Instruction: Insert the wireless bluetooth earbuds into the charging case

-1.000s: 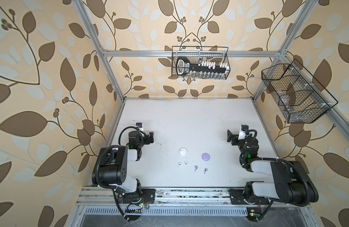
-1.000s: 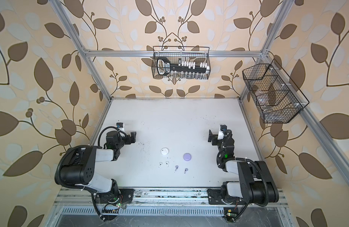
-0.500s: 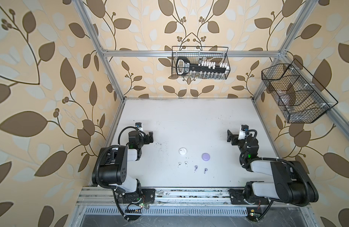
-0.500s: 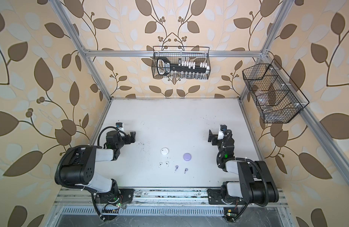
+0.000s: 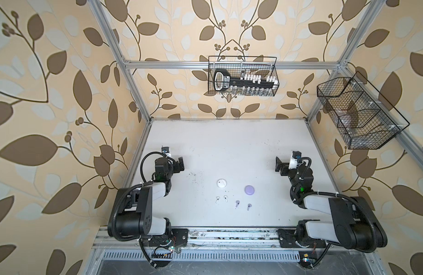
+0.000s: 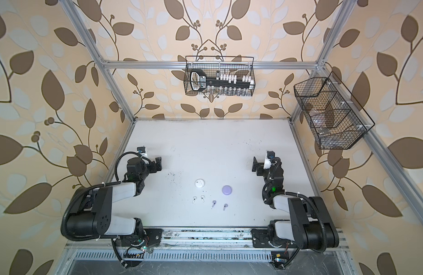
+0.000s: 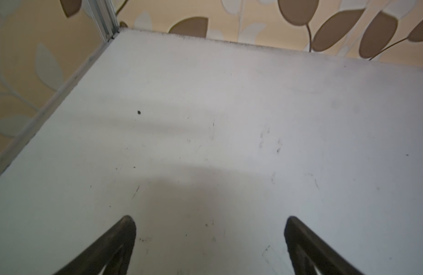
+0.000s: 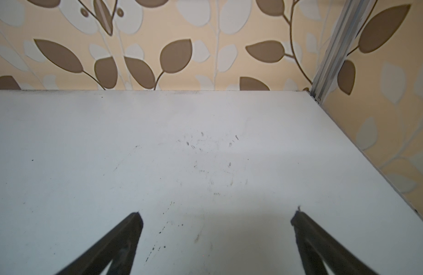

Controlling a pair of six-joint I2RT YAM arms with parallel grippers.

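Lying loose: two white stemmed earbuds [image 5: 226,198]; two lilac earbuds [image 5: 237,203] beside them.

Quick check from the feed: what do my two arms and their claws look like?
Both the left arm and right arm have black joint housings with white link covers, black corrugated cable hoses looped alongside, and a small green light near the wrist. The left claw and right claw each have two thin, dark, tapering fingers.
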